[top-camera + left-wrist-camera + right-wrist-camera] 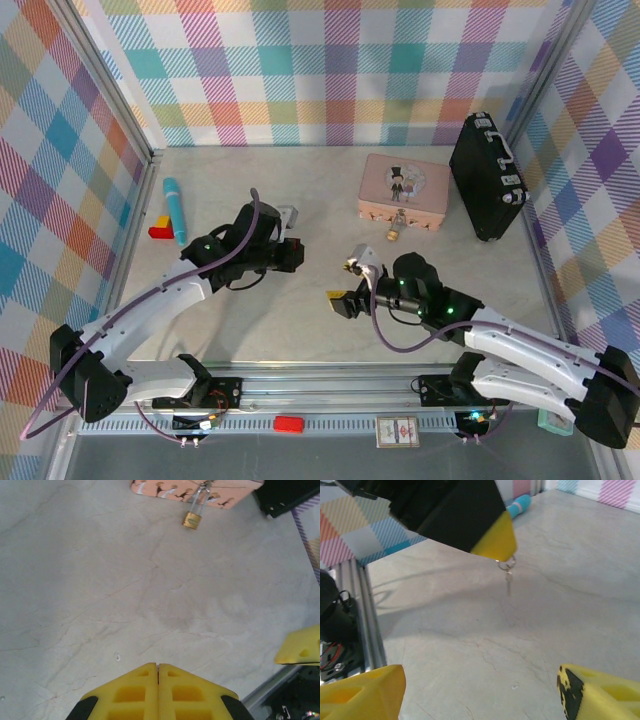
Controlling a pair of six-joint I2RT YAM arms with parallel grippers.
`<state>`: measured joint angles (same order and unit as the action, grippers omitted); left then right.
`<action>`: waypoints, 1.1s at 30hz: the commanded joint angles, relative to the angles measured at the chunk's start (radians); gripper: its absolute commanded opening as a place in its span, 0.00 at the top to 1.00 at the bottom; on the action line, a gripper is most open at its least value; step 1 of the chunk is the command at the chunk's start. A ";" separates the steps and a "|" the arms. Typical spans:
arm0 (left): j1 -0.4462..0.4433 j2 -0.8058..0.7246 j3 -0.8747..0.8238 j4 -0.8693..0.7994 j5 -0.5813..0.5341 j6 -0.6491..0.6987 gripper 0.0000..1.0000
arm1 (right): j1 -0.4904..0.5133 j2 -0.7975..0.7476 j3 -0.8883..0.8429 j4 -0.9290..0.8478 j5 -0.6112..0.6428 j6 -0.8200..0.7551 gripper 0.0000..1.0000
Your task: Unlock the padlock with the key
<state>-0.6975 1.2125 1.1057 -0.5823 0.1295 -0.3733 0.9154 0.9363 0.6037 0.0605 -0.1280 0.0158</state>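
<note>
We have the key (508,584) dangling from our clenched left gripper (158,672); the right gripper (350,282) gapes empty. The padlock (192,520), upper centre, hangs on the pink tin (405,190), not yet unlocked.

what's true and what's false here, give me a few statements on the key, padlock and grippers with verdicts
1. The left gripper is shut and the key hangs from its tip on a small ring. True.
2. The right gripper is clamped on the padlock. False: its fingers are spread open, nothing is between them, and the padlock is well away from it.
3. The padlock hangs at the front of the pink tin. True.
4. The key is inserted in the padlock. False: it dangles over bare table, apart from the padlock.
5. A black case stands to the right of the pink tin. True.
</note>
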 commanded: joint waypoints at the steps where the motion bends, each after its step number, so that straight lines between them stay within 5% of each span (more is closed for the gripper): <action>1: 0.004 -0.019 0.035 -0.053 0.054 0.083 1.00 | -0.011 0.037 0.064 -0.042 -0.094 -0.057 0.23; 14: -0.011 -0.022 0.044 -0.055 0.152 0.097 1.00 | -0.159 0.242 0.201 -0.010 -0.395 0.031 0.45; 33: -0.022 0.007 0.040 -0.040 0.214 0.086 1.00 | -0.162 0.327 0.220 0.035 -0.475 0.031 0.74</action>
<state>-0.7094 1.2152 1.1240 -0.6262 0.3180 -0.2939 0.7528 1.2537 0.7895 0.0933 -0.5529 0.0631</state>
